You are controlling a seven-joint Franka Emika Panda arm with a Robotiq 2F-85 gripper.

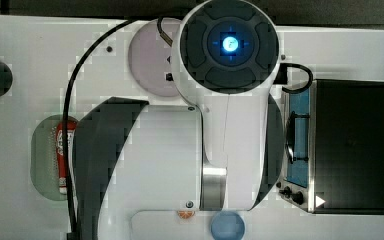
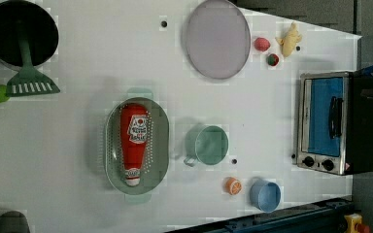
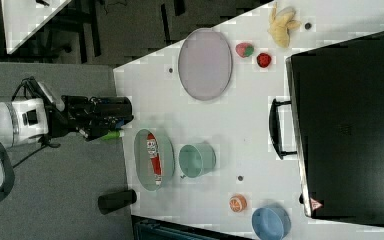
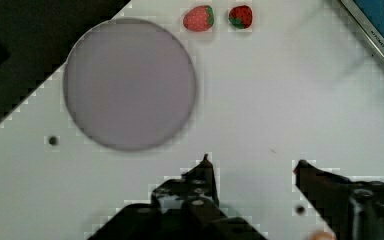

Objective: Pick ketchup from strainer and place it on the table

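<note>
The ketchup [image 2: 134, 141] lies on its side along the length of the strainer [image 2: 112, 145], its white cap toward the left view's bottom and its broad labelled body toward the left view's top. It looks like a light, stiff plastic bottle with a smooth, probably slippery skin, so a grip across the labelled body, where the sides run fuller, seems safer than one on the tapering neck; being round, it may roll in the perforated bowl if nudged. The strainer itself sits on the white table [image 2: 77, 160], just beside a green cup [image 2: 209, 144], with an orange slice [image 2: 232, 186] and a blue cup [image 2: 266, 195] further off. The gripper [image 4: 252, 165] hangs high above the table near the lilac plate [image 4: 130, 82] and two strawberries [image 4: 198, 18], well apart from the bottle, its jaws parted with nothing between them.
</note>
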